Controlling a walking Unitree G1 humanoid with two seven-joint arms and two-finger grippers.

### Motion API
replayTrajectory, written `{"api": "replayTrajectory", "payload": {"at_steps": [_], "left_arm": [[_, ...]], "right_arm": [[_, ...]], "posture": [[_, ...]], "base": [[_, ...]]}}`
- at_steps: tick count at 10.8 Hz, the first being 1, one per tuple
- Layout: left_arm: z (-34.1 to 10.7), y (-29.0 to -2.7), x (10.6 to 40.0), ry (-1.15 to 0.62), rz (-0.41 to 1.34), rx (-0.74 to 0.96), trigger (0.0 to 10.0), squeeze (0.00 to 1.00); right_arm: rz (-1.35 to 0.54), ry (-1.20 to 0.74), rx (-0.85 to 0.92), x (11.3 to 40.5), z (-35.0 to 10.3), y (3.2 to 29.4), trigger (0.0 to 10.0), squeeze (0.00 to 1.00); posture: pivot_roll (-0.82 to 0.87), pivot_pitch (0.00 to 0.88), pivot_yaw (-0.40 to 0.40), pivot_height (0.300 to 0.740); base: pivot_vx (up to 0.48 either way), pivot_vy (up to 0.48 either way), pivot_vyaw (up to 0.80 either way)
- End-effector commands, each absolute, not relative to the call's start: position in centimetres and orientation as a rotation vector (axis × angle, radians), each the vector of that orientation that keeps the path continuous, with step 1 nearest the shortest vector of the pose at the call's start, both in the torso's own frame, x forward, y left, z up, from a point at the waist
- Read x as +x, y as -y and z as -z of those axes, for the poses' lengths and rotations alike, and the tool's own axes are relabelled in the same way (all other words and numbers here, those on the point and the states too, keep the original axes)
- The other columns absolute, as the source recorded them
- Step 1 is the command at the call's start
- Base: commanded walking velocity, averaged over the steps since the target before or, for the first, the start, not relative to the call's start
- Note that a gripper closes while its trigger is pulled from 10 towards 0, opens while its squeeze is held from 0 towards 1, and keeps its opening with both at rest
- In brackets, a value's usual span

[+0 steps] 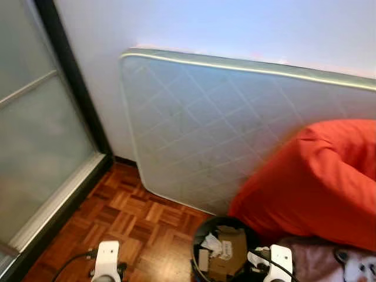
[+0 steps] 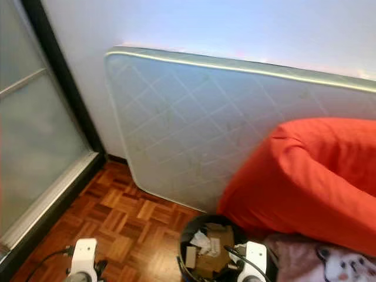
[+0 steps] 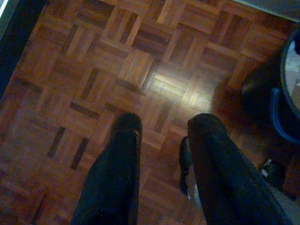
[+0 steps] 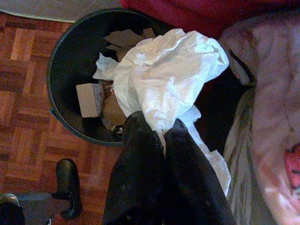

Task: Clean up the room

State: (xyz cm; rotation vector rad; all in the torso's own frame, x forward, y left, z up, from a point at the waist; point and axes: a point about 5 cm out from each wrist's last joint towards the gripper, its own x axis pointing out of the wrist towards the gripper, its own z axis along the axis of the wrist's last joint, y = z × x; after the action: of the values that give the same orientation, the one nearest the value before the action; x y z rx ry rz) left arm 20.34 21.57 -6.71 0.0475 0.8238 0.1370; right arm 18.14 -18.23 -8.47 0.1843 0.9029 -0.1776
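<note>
We held our right end effector (image 4: 164, 129) above the black bin (image 4: 65, 51), its two black fingers (image 4: 140, 154) pressed together on a crumpled white paper (image 4: 164, 75). The paper bulged out past the fingertips and hung over the bin's rim on the side toward the bedding, with a loose tail of it trailing back beside the fingers. Inside the bin lay pieces of brown cardboard (image 1: 232, 249), a small grey box (image 4: 90, 99) and some white scraps (image 1: 211, 244).

Our left end effector (image 3: 161, 129) hung over the parquet floor (image 3: 117, 61) with its fingers (image 3: 119, 159) spread apart and nothing between them. A bright patch of light lay on the wood just ahead of it, and the dark side of the bin, with a blue handle (image 3: 276, 115), stood off to one side.

From the head camera we saw the bin standing on the floor at the foot of a white quilted mattress (image 1: 223, 123) that leaned on its long edge against the pale wall (image 1: 235, 26). A large orange cushion (image 1: 317, 176) rested against the mattress on our right and rose over the bin. Below the cushion, just beside the bin, lay a pinkish patterned cloth (image 1: 329, 261). On our left ran a frosted glass sliding door (image 1: 35, 135) in a black frame. The white wrists of both our arms showed at the lower edge, the right one (image 1: 281, 258) at the bin's rim and the left one (image 1: 107, 257) over bare floor.
</note>
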Motion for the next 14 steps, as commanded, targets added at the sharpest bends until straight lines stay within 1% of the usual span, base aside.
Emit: {"api": "replayTrajectory", "payload": {"at_steps": [1, 2, 5, 7, 11, 12, 14], "left_arm": [[6.7, -21.6, 20.3, -0.828, -0.133, 0.052, 10.0, 0.0], [6.7, -21.6, 20.3, -0.828, -0.132, 0.054, 10.0, 0.0], [6.8, -21.6, 20.2, -0.832, -0.128, 0.055, 10.0, 0.0], [6.7, -21.6, 20.3, -0.828, -0.122, 0.057, 10.0, 0.0], [6.8, -21.6, 20.2, -0.83, -0.127, 0.051, 10.0, 0.0], [6.6, -21.7, 20.5, -0.806, -0.133, 0.061, 10.0, 0.0], [5.2, -21.8, 22.3, -0.701, -0.118, 0.063, 10.0, 0.0]], "right_arm": [[0.185, -0.902, 0.191, 18.1, 8.5, 18.3, 10.0, 0.0], [0.188, -0.899, 0.191, 18.1, 8.5, 18.3, 10.0, 0.0], [0.169, -0.892, 0.164, 18.2, 8.4, 18.3, 10.0, 0.0], [0.179, -0.869, 0.206, 18.6, 8.2, 18.0, 10.0, 0.0], [0.187, -0.866, 0.211, 18.5, 8.2, 18.1, 10.0, 0.0], [0.19, -0.861, 0.212, 18.6, 8.2, 18.2, 10.0, 0.0], [0.19, -0.816, 0.223, 19.6, 7.6, 18.2, 10.0, 0.0]], "posture": [[0.16, 0.001, -0.003, 0.74], [0.16, 0.0, -0.002, 0.74], [0.16, 0.0, -0.001, 0.74], [0.16, 0.0, -0.002, 0.74], [0.16, 0.004, -0.003, 0.74], [0.16, 0.008, -0.003, 0.74], [0.17, 0.015, -0.004, 0.74]], "base": [[0.0, 0.0, 0.0], [0.0, 0.0, 0.0], [0.25, 0.0, 0.0], [0.276, 0.0, 0.0], [0.279, 0.0, 0.0], [0.266, 0.0, 0.0], [0.0, 0.0, 0.0]]}}
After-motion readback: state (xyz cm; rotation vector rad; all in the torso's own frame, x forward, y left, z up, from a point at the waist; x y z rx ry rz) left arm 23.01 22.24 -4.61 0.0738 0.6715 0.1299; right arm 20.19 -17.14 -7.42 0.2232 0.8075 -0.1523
